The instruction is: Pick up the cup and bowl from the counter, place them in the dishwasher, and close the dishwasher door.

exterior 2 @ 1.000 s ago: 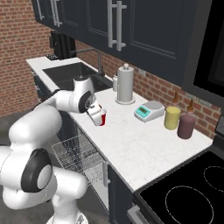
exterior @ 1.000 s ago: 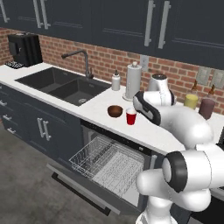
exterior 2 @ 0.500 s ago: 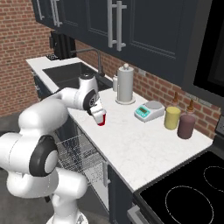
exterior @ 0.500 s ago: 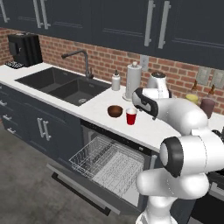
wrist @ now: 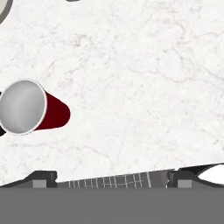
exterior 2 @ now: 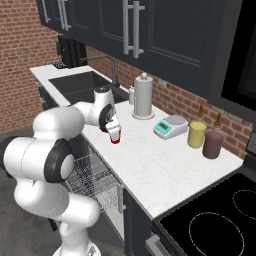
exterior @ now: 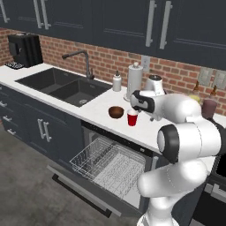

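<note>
Here the hand (exterior 2: 114, 126) is held over the counter, off to one side of the cup (exterior: 132, 118), its jaws spread wide with nothing between them. The cup is seen standing upright on the white desk (exterior: 101, 108) near the front edge, with the bowl (exterior: 116, 112) just beside it toward the sink. In the hand view the cup (wrist: 30, 109) is found far off to the left, not between the fingertips (wrist: 41, 178), so a sideways shift toward it is judged necessary before any descent. Its long axis is vertical. The dishwasher (exterior: 108, 165) is seen below with its door (exterior: 77, 187) lowered and the rack drawn out.
</note>
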